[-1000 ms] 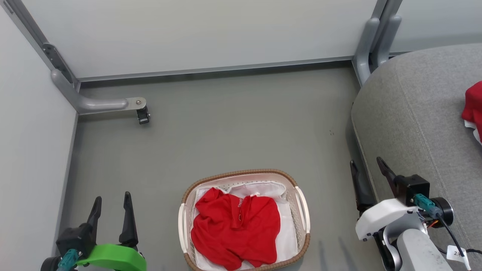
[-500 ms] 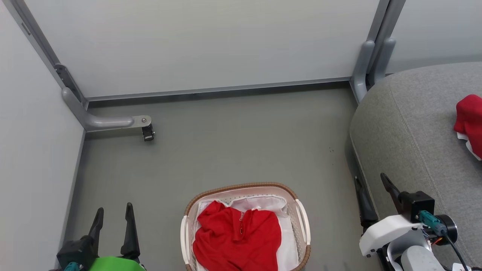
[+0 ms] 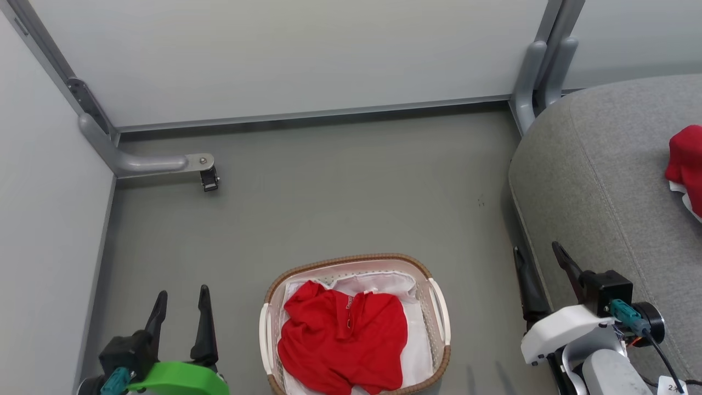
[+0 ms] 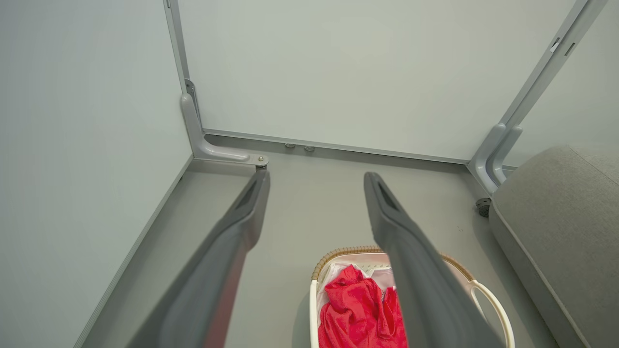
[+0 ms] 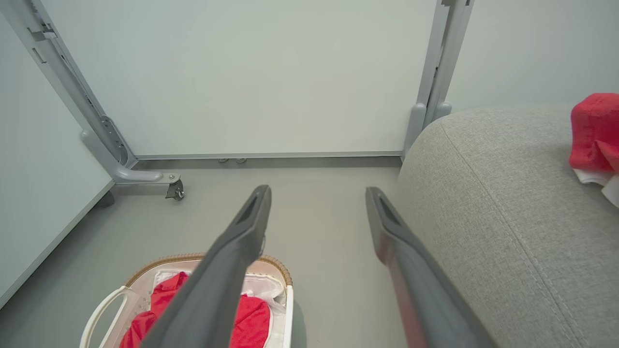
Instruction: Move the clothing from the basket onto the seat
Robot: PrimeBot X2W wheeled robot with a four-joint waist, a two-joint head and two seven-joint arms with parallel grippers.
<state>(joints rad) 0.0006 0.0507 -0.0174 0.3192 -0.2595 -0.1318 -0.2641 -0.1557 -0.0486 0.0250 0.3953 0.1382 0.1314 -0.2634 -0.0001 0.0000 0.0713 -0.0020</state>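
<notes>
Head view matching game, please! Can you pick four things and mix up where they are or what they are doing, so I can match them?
Things:
1. red shirt
2. basket
3. other red garment
4. left gripper

Places or states:
A. on the grey seat
B. on the floor
C. open and empty
D. inside the basket

Pairs: 1-D, 2-B, 3-A, 4-C

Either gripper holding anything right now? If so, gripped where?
Nothing held. The left gripper and right gripper are both open and empty. One red shirt lies in the basket, another red garment on the seat.
</notes>
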